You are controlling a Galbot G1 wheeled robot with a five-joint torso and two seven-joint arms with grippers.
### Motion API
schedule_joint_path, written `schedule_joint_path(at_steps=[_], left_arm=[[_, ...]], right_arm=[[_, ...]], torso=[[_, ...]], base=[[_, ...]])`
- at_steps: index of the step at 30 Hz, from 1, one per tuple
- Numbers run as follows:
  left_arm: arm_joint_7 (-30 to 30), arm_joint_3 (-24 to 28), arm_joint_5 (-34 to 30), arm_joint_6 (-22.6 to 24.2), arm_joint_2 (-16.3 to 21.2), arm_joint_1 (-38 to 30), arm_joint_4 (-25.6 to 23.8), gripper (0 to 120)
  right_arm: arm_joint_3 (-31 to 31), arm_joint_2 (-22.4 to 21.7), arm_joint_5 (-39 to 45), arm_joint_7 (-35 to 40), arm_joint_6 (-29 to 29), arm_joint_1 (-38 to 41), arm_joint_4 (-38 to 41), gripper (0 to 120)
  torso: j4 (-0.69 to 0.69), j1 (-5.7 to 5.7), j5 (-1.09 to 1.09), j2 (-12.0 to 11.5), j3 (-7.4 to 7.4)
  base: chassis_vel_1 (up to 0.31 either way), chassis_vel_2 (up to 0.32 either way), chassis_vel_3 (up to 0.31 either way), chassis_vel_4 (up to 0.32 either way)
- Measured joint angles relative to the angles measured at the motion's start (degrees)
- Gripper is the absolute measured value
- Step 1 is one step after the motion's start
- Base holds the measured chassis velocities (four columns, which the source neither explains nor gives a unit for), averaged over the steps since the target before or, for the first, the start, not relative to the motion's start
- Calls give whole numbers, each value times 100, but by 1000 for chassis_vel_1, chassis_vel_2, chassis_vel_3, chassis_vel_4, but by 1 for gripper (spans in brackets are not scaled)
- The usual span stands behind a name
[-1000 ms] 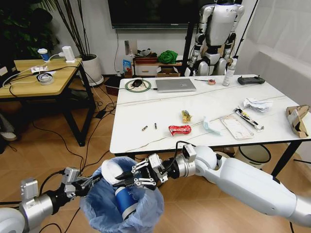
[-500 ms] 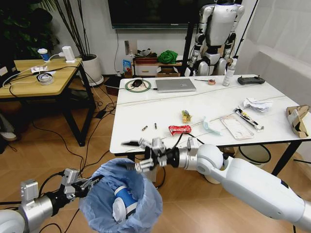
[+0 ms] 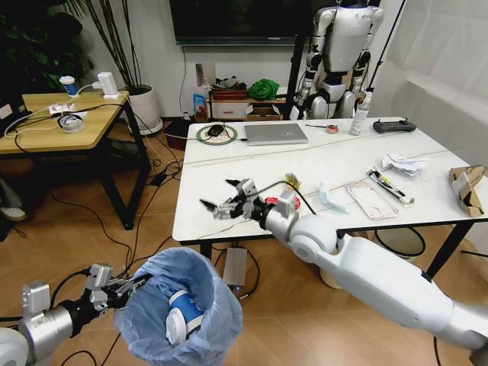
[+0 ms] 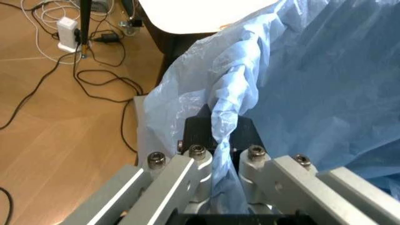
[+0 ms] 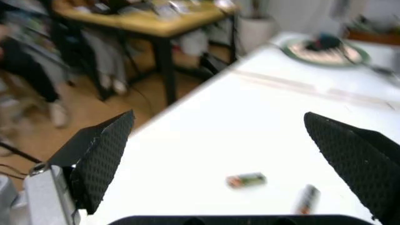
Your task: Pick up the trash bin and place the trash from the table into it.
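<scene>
Below the near edge of the desk (image 3: 229,221), my left gripper (image 3: 126,287) hangs out over the wooden floor with its fingers (image 4: 198,164) clenched on the crinkled blue bag at the rim of the trash bin (image 3: 179,305), keeping the mouth open and close under the desk edge so litter has a short drop. A blue-banded paper cup (image 3: 181,316) already lies inside. My right gripper (image 3: 221,200) hovers low over the desk's near left part, fingers (image 5: 103,154) released and spread wide with nothing between them, two small batteries (image 5: 247,179) on the white top just beneath. Farther right wait a red wrapper (image 3: 272,202), partly behind my right arm, a yellow wrapper (image 3: 293,181), a pale-blue mask (image 3: 329,197), crumpled paper (image 3: 402,164) and a torn cardboard box (image 3: 467,187). A laptop (image 3: 274,133) and spray bottle (image 3: 357,114) at the far edge are well clear of the reach.
</scene>
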Motion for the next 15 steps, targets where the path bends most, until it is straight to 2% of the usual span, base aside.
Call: schedule_joint_path(at_steps=[2, 5, 15], left_arm=[[5, -4, 3, -13, -8, -12, -3, 0], [6, 42, 23, -18, -21, -37, -18, 0], [-28, 91, 44, -18, -21, -68, -102, 0]], right_arm=[[130, 112, 46, 324, -466, -10, -195, 100], [260, 211, 10, 462, -780, -107, -428, 98], [275, 433, -300, 579, -984, -187, -737, 100]], torso=[[0, 0, 0, 0, 0], [-1, 0, 0, 0, 0], [-1, 0, 0, 0, 0]], base=[[0, 0, 0, 0], [0, 0, 0, 0], [0, 0, 0, 0]])
